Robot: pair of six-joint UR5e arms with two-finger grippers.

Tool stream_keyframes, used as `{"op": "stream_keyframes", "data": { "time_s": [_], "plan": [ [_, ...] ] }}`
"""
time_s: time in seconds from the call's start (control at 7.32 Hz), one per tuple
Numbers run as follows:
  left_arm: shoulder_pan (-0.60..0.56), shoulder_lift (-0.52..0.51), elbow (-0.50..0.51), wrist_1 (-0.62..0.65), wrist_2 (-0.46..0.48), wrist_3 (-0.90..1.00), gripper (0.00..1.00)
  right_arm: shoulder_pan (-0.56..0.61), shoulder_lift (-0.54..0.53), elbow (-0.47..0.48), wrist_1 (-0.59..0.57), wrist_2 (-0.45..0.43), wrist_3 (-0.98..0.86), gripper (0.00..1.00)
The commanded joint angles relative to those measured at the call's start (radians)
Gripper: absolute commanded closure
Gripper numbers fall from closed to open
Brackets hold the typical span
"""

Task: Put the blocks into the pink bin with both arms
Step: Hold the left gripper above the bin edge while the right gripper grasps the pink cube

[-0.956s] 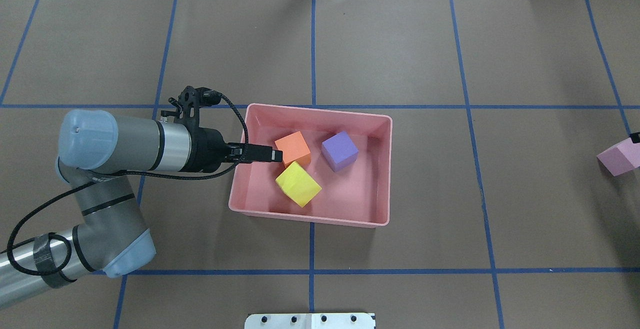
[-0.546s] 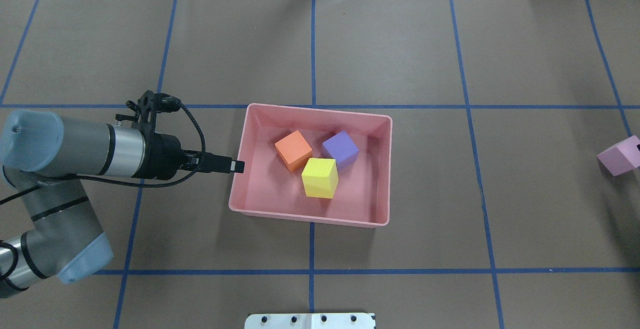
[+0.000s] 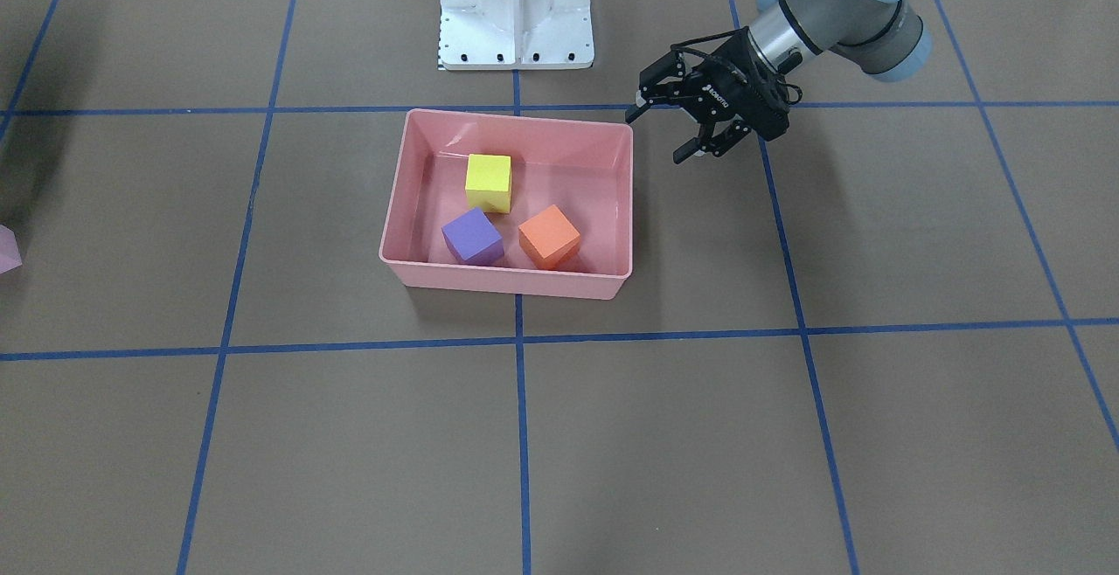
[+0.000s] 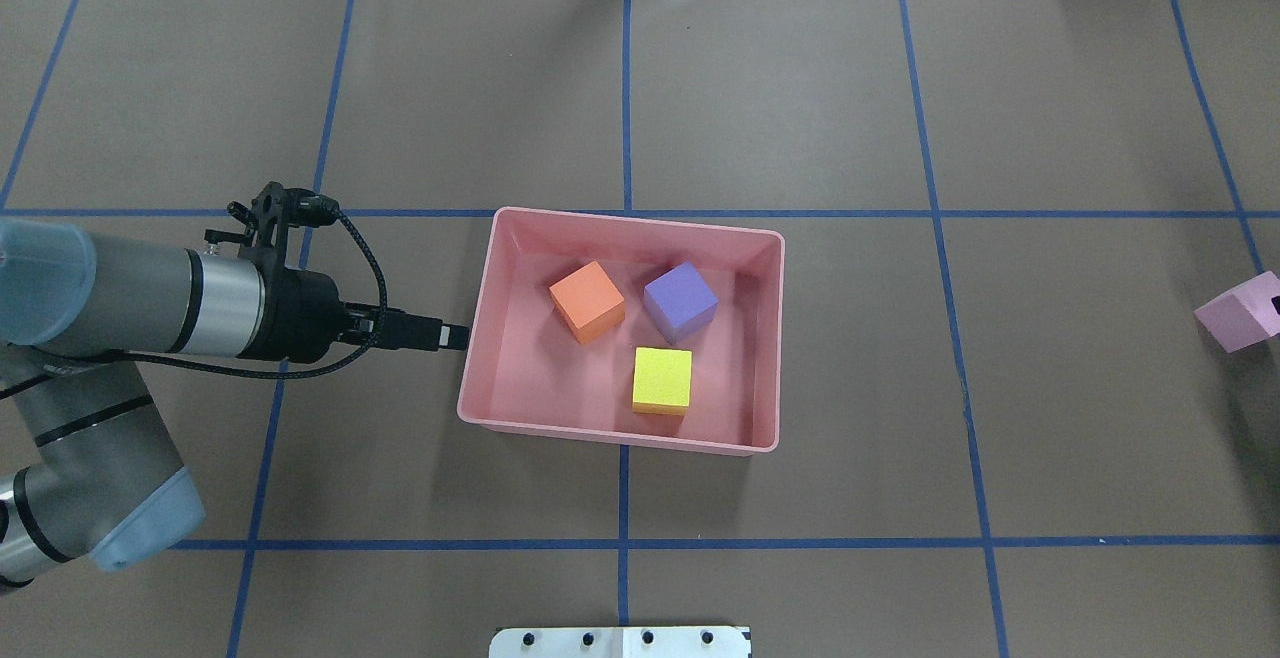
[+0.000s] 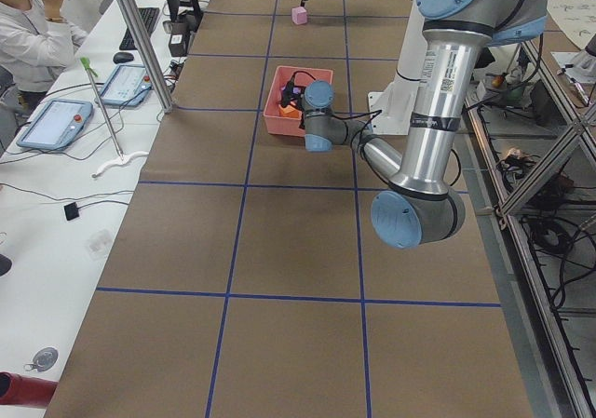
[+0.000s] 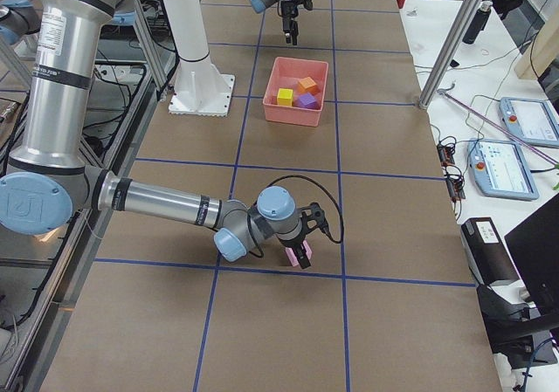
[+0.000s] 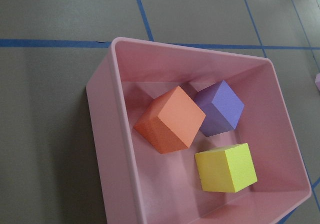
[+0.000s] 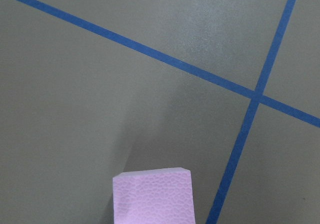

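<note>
The pink bin [image 4: 478,378] sits mid-table and holds the orange block [image 4: 587,301], the purple block [image 4: 680,300] and the yellow block [image 4: 662,380], all lying flat. The left wrist view shows the bin [image 7: 100,114] with the same three blocks. My left gripper [image 4: 455,336] is open and empty, just outside the bin's left wall; its spread jaws show in the front view [image 3: 657,134]. The light pink block [image 4: 1235,313] lies at the table's far right. My right gripper [image 6: 301,251] is open above it, and the right wrist view shows the block [image 8: 152,196] on the table.
The white robot base [image 3: 516,7] stands on the near side of the bin. Blue tape lines [image 4: 625,88] grid the brown table cover. An operator [image 5: 23,27] sits at a side desk past the table's far edge.
My left gripper has pulled back left out of the bin. The yellow block tumbled rightward and settled flat near the bin's front wall. The light pink block barely moved.
</note>
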Motion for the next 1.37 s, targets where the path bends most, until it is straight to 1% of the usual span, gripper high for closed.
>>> {"op": "stream_keyframes", "data": {
  "time_s": [0.0, 0.14, 0.41, 0.55, 0.96, 1.09, 1.23],
  "plan": [
    [0.000, 0.000, 0.000, 0.000, 0.001, 0.000, 0.00, -0.017, 0.005, -0.007, 0.014, 0.006, 0.071, 0.00],
    [0.000, 0.000, 0.000, 0.000, 0.001, 0.000, 0.00, -0.049, 0.008, -0.009, 0.026, -0.001, 0.091, 0.00],
    [0.001, 0.000, 0.000, 0.000, 0.003, -0.001, 0.00, -0.063, 0.008, -0.009, 0.025, -0.009, 0.095, 0.00],
    [0.001, 0.002, 0.000, 0.000, 0.004, -0.001, 0.00, -0.078, 0.007, -0.010, 0.025, -0.039, 0.092, 0.00],
    [0.001, 0.004, 0.000, 0.000, 0.007, -0.001, 0.00, -0.121, 0.008, -0.030, 0.025, -0.082, 0.090, 0.00],
    [0.001, 0.004, 0.001, 0.000, 0.007, -0.001, 0.00, -0.136, 0.008, -0.032, 0.025, -0.098, 0.087, 0.15],
    [0.001, 0.004, 0.001, 0.000, 0.007, -0.001, 0.00, -0.155, 0.008, -0.041, 0.024, -0.113, 0.087, 0.58]
  ]
}}
